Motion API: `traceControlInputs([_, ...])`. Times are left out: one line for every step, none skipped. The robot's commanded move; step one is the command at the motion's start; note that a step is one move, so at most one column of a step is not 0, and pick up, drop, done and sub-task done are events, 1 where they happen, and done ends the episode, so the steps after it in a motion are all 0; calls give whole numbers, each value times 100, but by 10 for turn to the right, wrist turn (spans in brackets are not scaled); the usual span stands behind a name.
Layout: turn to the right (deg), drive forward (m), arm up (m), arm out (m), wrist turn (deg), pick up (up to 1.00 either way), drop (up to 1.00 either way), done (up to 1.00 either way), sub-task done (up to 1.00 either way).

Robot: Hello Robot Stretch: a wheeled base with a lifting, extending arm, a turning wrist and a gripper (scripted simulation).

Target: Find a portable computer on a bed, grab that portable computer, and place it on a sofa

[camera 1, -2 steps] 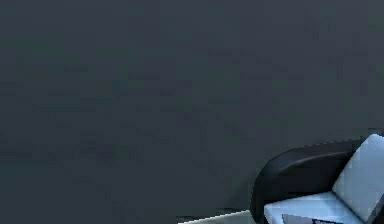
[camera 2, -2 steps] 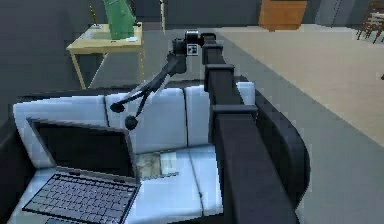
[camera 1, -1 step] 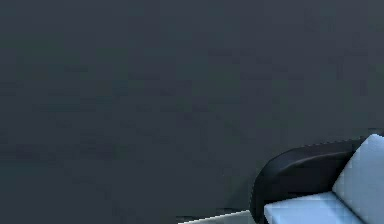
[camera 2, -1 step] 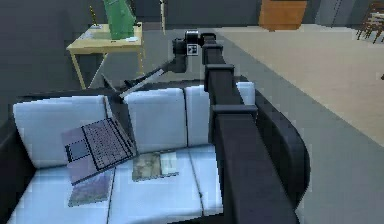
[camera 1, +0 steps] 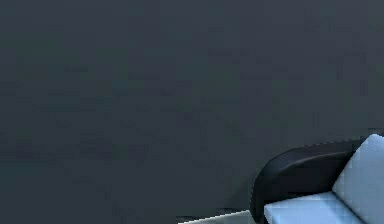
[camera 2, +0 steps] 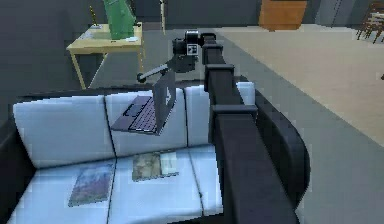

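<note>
Dark grey wall lies ahead in the forward view, and the sofa [camera 1: 300, 172] comes in at that view's lower right, so you are parked right alongside the goal. On the arm side view its pale cushions spread below the arm [camera 2: 235, 140], which reaches out across the seat and backrest. The portable computer [camera 2: 148, 112] shows just beneath the gripper [camera 2: 156, 73], lid raised, seen against the back cushions. From here you can tell that it hangs from the fingers above the seat, so the gripper holds it. Judging by that, the finding, the grabbing and the carry are done. What is left is the placing. Two flat books [camera 2: 155, 165] lie on the seat cushions nearer you, apart from the computer, so the spot under it looks free. Beyond the sofa's end stands a yellow side table [camera 2: 100, 45] with a green object [camera 2: 120, 18] on it; neither should matter for the drop.
</note>
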Motion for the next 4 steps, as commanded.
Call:
traceControlInputs([0,0,-44,0,0,0,0,0,0])
traceControlInputs([0,0,-50,0,0,0,0,0,0])
traceControlInputs([0,0,0,0,0,0,100,0,0])
traceControlInputs([0,0,0,-10,0,0,0,0,0])
